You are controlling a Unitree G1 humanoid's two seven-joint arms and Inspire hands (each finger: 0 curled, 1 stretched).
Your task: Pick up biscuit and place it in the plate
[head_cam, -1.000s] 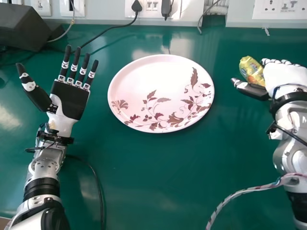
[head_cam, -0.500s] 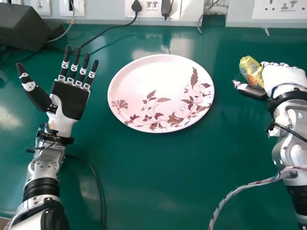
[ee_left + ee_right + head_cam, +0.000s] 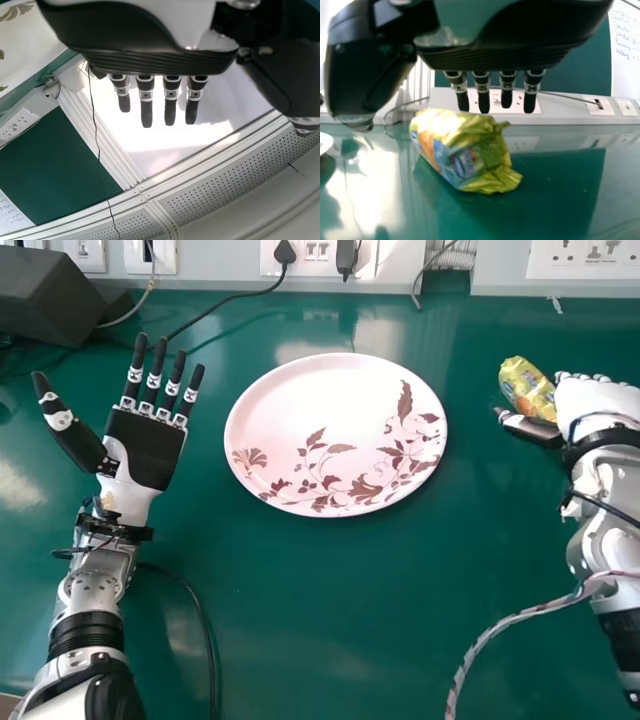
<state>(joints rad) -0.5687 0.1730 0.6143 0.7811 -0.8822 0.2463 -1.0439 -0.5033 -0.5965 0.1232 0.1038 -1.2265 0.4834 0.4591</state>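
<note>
Right hand [image 3: 598,405], black and white: we mark it wide open, fingers straight, thumb held well off them, gripping nothing. Yellow foil biscuit packet [image 3: 525,385] lies on the glossy green bench [image 3: 320,620], just beside the fingertips and thumb; whether they touch, we can't tell. Its long axis runs slantwise: one end points to the far side and a bit left, the other comes back and right, in to the hand. Round pinkish-white plate with brown leaf print [image 3: 300,410] sits left of it, well apart. Left hand [image 3: 150,445] on the plate's other side, palm up, fingers spread, nothing held. Beyond, at the wall, white socket panel [image 3: 318,252].

View differences: head view gives us the whole plate, but the right hand and thumb crowd the packet's near end. Right wrist view gives us the packet's blue and orange printed side and its crumpled foil end [image 3: 502,180], which faces away from the plate. Left wrist view adds a perforated strip [image 3: 215,195] and part of the plate.
</note>
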